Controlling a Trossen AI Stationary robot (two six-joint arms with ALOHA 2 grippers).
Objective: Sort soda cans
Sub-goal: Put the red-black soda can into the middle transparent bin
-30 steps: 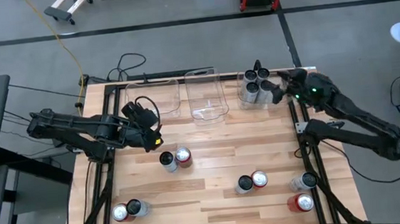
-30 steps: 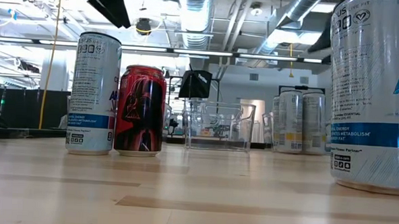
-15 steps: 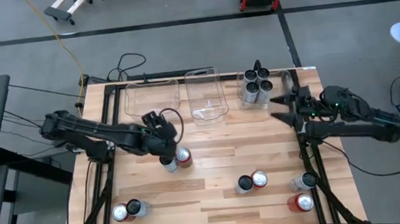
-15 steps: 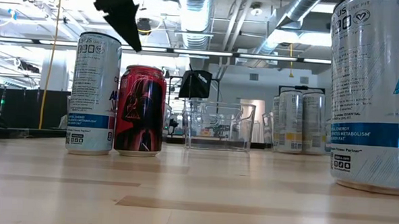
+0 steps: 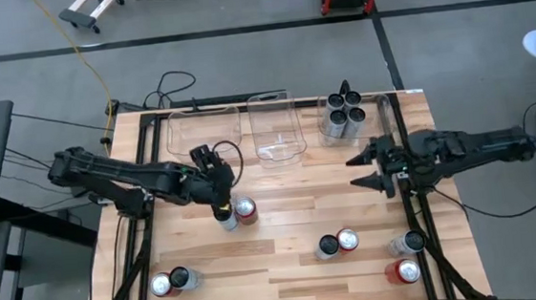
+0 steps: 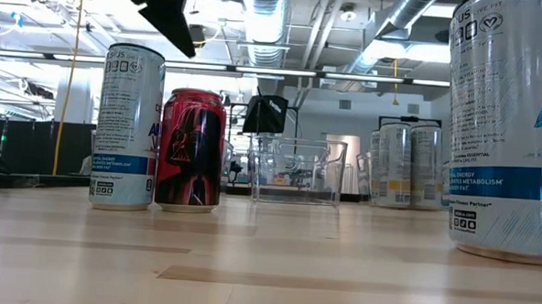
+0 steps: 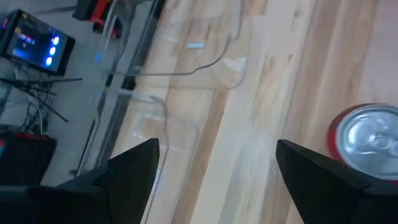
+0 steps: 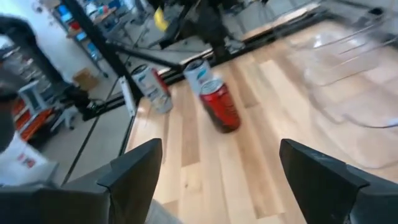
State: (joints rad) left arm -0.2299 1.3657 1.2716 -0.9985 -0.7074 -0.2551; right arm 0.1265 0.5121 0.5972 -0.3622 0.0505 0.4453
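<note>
The wooden table (image 5: 296,263) carries three clear plastic bins (image 5: 277,128) along its far edge; the right one holds four silver cans (image 5: 341,117). The left gripper (image 5: 221,207), fingers spread wide, hangs just over a silver can (image 5: 226,218) touching a red can (image 5: 246,209). The right gripper (image 5: 362,168), also wide open and empty, hovers near the table's right edge. Other red-and-silver pairs (image 5: 337,244) stand nearer the front.

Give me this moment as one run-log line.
left tool: open, above silver can beside red can | right tool: open, empty, over table's right side | silver cans in right bin
</note>
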